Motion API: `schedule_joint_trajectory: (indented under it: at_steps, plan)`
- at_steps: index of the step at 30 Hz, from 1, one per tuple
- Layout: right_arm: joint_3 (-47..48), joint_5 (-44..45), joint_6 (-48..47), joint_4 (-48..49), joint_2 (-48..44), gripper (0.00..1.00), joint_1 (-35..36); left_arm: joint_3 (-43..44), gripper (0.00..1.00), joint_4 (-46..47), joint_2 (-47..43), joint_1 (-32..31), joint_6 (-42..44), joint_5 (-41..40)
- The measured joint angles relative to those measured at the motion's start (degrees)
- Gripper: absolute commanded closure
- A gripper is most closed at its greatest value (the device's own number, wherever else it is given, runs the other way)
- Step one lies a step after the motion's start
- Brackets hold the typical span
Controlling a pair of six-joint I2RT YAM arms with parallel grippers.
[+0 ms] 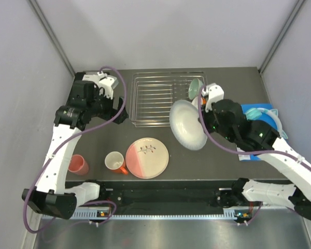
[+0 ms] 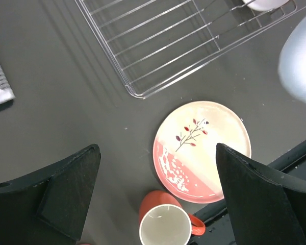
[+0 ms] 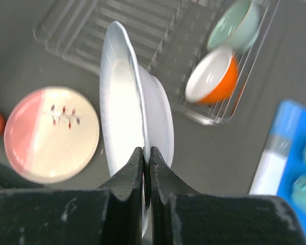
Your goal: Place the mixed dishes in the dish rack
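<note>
— So, what grips the glossy round white plate [image 3: 135,97]?
— The right gripper [image 3: 147,153], clenched on its thin rim; the plate hangs tilted in the air at the wire rack [image 1: 155,98]'s near right corner.
— And the left gripper [image 2: 157,148]?
— Spread wide, empty, above the dark table [image 1: 207,161].

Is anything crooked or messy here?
Only the white plate: the right gripper pinches its rim, so it hangs tilted in the air near the rack. Nothing looks spilled or broken.
</note>
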Motion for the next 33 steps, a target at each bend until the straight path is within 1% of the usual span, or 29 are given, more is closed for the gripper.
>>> schedule_joint_trajectory:
  at_steps: [3, 5, 8, 11, 15, 19, 23, 27, 30, 31, 33]
  plan:
    - [7.67, 4.94, -7.06, 2.34, 3.61, 1.00, 1.46, -1.05, 0.03, 0.31, 1.66, 0.00, -1.14, 0.48]
    - [11.19, 7.82, -11.96, 4.92, 5.68, 1.00, 1.68, -1.33, 0.04, 0.87, 4.00, 0.00, -2.43, 1.42]
    - [12.46, 12.33, -21.62, 13.42, 7.48, 1.00, 1.97, -1.57, 0.05, 2.69, 7.89, 0.00, -4.17, 2.60]
    - [12.48, 15.04, -30.58, 21.97, 9.60, 1.00, 2.12, -2.12, 0.07, 6.03, 11.98, 0.00, -6.12, 2.29]
    - [15.65, 16.96, -39.36, 30.38, 15.76, 1.00, 2.10, -3.65, 0.12, 12.13, 16.59, 0.00, -8.57, -2.27]
    - [18.38, 16.79, -43.39, 35.12, 21.14, 1.00, 1.57, -3.67, 0.15, 16.65, 21.68, 0.00, -9.14, -6.43]
    - [19.23, 15.91, -45.03, 36.76, 23.65, 1.00, 0.76, -1.68, 0.14, 17.66, 29.57, 0.00, -8.48, -9.40]
    - [20.48, 15.19, -45.53, 36.44, 25.09, 1.00, -0.28, 2.08, 0.12, 16.70, 37.55, 0.00, -7.19, -9.66]
    - [21.40, 14.78, -45.53, 36.15, 25.64, 1.00, -0.94, 2.89, 0.13, 16.55, 40.00, 0.00, -5.81, -9.57]
    - [21.51, 14.58, -45.51, 36.17, 25.64, 1.00, -1.16, 2.91, 0.14, 16.55, 40.11, 0.00, -5.42, -9.53]
    - [21.77, 14.12, -45.40, 35.91, 25.64, 1.00, -1.64, 3.34, 0.25, 16.26, 40.15, 0.00, -4.33, -9.01]
